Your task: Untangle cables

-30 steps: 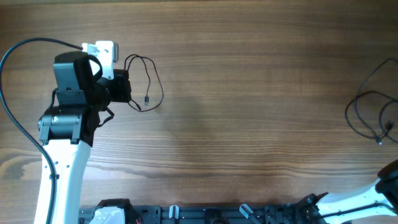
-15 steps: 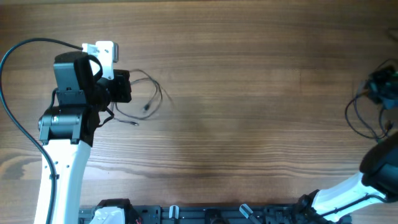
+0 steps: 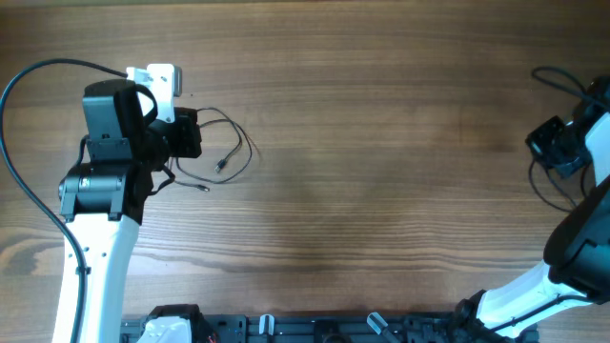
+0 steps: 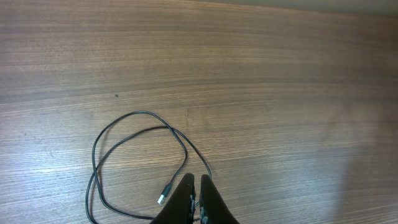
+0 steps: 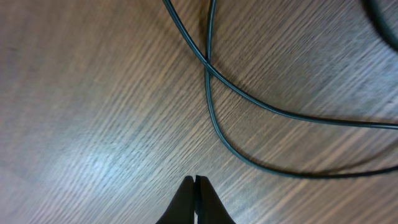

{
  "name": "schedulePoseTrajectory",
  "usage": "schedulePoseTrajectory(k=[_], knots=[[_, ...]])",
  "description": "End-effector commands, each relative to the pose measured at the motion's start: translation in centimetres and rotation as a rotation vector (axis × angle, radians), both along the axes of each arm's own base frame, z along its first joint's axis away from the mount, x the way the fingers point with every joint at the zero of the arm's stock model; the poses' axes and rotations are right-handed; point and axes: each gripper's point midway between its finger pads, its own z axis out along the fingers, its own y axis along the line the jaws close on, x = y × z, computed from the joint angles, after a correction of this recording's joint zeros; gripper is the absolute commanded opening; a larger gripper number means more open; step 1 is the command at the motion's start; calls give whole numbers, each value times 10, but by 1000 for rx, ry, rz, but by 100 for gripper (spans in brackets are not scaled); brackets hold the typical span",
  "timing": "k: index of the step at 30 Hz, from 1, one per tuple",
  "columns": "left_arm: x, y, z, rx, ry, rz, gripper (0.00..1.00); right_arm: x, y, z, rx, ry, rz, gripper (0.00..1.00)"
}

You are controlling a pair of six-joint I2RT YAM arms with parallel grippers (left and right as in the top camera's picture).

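A brown wood-grain tabletop [image 3: 381, 171] filled every view. Two thin black cables lay on it, well apart. The left cable [image 3: 246, 148] sat near the tabletop's left end, spread in loose overlapping loops [image 4: 140, 113] with its small plug [image 4: 163, 198] resting inside the loop, below the fingertips. The cable lay flat below the left end effector [image 4: 196, 182], whose fingers were pressed together on nothing, well above the wood. In the overhead view that left end effector [image 3: 195, 133] pointed right from its dark wrist, with the loops fanning out beside it. The right cable [image 3: 537, 186] lay at the far right edge, partly cut off by the frame; from the right wrist its strands [image 5: 209, 99] crossed each other and curved away over the grain. The right end effector [image 5: 196, 180] was pressed shut with nothing between its fingers, apart from those strands. From above, the right end effector [image 3: 543, 145] hung over the cable's upper loops.
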Motion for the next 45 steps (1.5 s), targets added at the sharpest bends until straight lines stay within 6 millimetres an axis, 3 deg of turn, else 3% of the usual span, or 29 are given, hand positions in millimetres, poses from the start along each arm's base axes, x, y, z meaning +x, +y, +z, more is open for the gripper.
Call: schedulePoseTrajectory(k=[1, 9, 16, 22, 36, 45], knots=[[0, -1, 0, -15, 4, -4, 6, -10, 1, -13, -23, 13, 12, 4], [1, -1, -2, -14, 9, -4, 4, -11, 5, -39, -32, -33, 14, 4], [7, -1, -18, -16, 59, -4, 4, -6, 2, -50, -64, -85, 17, 4], [10, -1, -26, -17, 83, -3, 4, -16, -7, -61, -132, -65, -6, 4], [10, -1, -26, -10, 82, -9, 4, -73, -55, -64, -335, 60, -372, 4], [10, -1, -27, -11, 83, -9, 4, -86, -101, -59, -321, -52, -549, 4]])
